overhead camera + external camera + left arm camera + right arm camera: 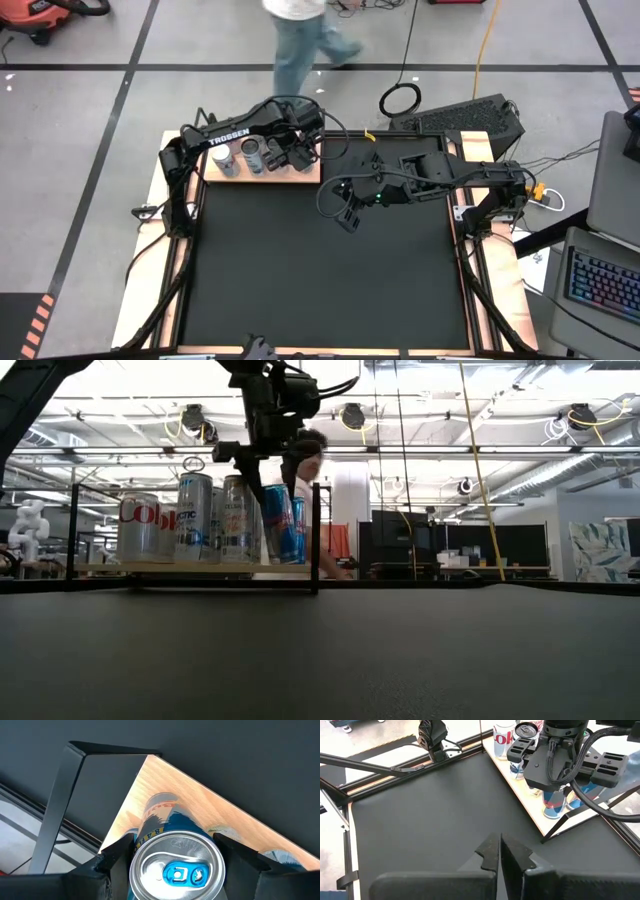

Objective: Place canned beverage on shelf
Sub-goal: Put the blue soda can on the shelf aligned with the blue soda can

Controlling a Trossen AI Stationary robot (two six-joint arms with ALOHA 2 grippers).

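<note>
Can upright between left fingers, over shelf's near-corner end.

High view: left gripper (283, 152) above the shelf (300, 177), right gripper (347, 217) farther off over the mat. Low view: blue can (281, 525) hung vertical, base just at board level, beside three standing cans (185, 517). Left wrist view: fingers clamped either side of can top. Right wrist view: right fingers pressed together, empty.

Blue-silver can (172, 865) (blue tab); light-wood shelf (200, 802), visible grain; black mat (320, 270).
</note>
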